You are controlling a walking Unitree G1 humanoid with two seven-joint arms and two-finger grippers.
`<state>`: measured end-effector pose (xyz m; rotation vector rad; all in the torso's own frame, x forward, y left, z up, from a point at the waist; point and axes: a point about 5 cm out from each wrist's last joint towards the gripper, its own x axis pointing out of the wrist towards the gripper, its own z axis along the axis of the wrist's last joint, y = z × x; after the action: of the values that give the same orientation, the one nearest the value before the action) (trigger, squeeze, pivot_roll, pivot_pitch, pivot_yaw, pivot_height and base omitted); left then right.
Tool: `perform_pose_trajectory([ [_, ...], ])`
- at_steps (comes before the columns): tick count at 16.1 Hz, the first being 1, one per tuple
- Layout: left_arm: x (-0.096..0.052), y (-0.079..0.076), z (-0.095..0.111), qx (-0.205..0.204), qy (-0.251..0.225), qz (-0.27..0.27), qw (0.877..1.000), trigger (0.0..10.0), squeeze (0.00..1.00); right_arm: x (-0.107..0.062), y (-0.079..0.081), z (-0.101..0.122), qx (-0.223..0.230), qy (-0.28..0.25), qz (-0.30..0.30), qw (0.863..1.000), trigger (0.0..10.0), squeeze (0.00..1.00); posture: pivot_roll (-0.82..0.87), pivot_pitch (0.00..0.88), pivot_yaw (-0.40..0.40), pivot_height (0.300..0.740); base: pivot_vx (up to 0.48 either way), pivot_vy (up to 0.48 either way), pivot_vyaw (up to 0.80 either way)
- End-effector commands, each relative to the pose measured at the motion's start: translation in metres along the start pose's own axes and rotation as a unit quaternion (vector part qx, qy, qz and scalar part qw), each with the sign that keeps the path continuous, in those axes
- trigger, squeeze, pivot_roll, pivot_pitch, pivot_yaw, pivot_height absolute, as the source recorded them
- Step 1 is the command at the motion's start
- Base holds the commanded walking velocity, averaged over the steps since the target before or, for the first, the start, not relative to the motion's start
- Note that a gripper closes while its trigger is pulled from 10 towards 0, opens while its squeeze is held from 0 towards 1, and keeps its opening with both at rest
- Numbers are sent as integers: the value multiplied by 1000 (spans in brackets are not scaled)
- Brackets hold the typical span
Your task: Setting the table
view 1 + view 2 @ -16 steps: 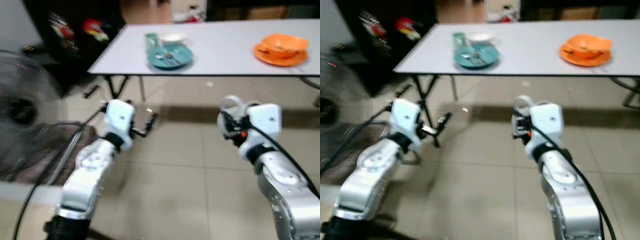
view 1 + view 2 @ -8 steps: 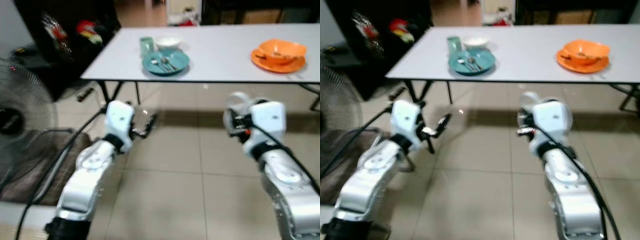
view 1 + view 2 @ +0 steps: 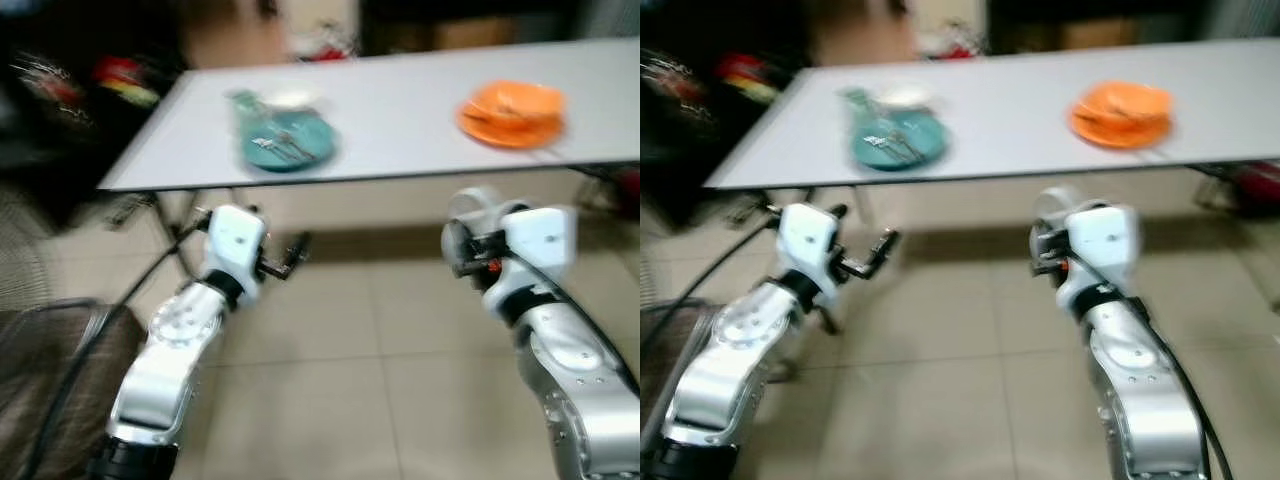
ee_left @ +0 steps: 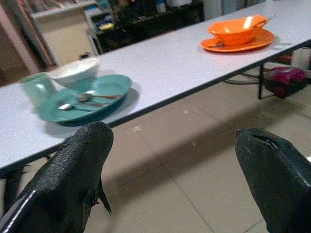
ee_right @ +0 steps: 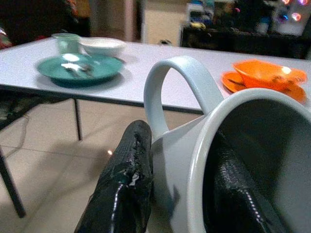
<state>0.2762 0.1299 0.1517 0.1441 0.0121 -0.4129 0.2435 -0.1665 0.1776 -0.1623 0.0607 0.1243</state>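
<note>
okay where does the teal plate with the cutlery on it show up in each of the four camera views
Left eye view: round teal plate on the long white table, upper left, blurred.
Right eye view: the same plate, upper left.
Left wrist view: at left, above a black finger.
Right wrist view: upper left.
Shared landmark: the orange plate with its orange bowl, farther along the table.

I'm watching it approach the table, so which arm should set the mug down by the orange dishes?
Right. The right gripper already clamps the pale mug, and the orange dishes lie on that side of the table. The left gripper is open.
</note>
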Motion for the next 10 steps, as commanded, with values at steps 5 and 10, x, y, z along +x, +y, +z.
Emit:
perform_pose_trajectory([
  [5, 3, -4, 6, 2, -9, -8, 1000, 10000, 0, -2, -6, 7, -6, -16, -11, 1000, 10000, 0, -62, 0, 103, 740, 307, 0, 0],
  [10, 3, -4, 6, 2, -9, -8, 1000, 10000, 0, -2, -6, 7, -6, -16, -11, 1000, 10000, 0, -62, 0, 103, 740, 307, 0, 0],
])
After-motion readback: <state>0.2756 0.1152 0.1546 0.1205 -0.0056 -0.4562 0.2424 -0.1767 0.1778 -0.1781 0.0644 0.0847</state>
